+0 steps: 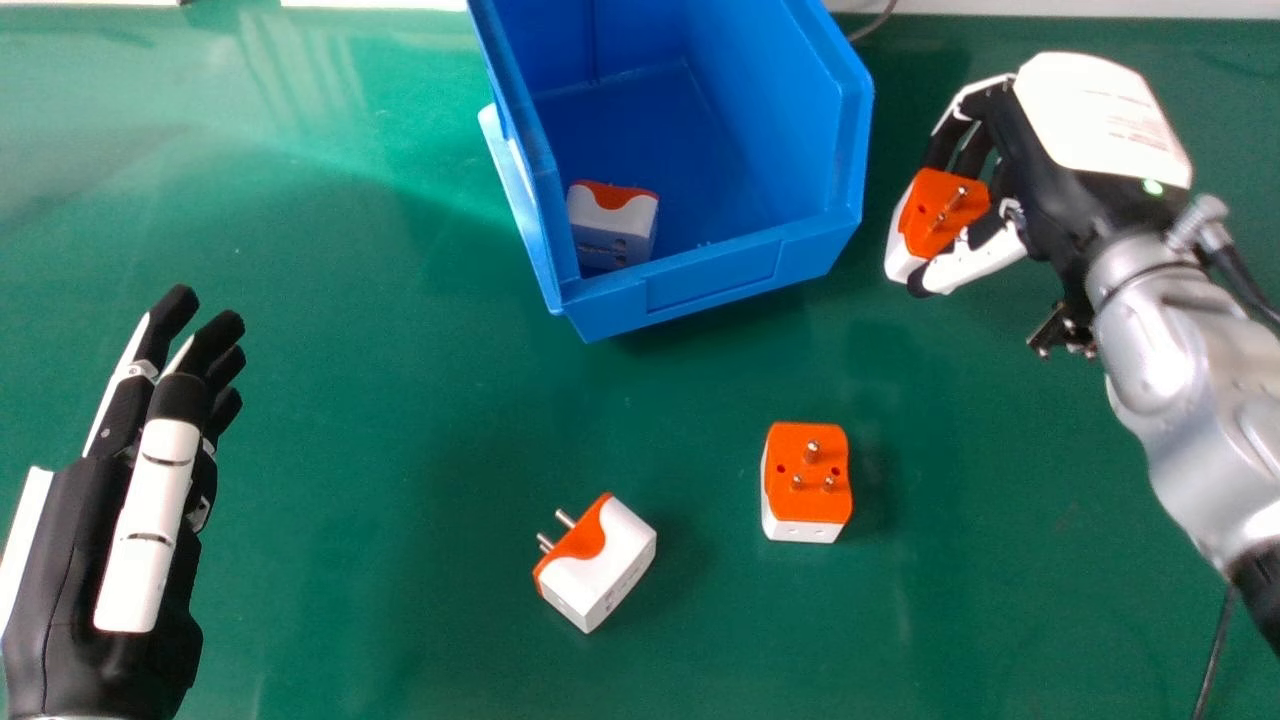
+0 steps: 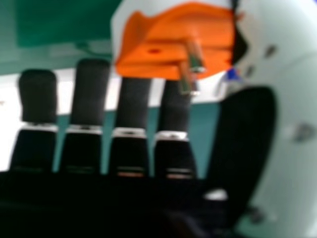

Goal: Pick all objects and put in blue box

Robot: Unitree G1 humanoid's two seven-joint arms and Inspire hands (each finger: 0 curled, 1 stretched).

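My right hand [image 1: 1070,150] is just right of the blue box [image 1: 710,275], its fingers and thumb curled round an orange and white adapter [image 1: 935,215]. In the right hand view that adapter [image 2: 173,37], pins showing, sits between the fingers and thumb of my right hand [image 2: 131,104]. Another adapter [image 1: 612,222] lies inside the box at its near left corner. On the table in front of the box are a tilted adapter [image 1: 600,565] and, to its right, one with pins up [image 1: 806,480]. My left hand [image 1: 150,500] stays at the left with straight fingers.
The green table [image 1: 350,420] extends around the box. A dark cable [image 1: 1215,650] runs near the lower right edge, and another [image 1: 875,22] lies behind the box.
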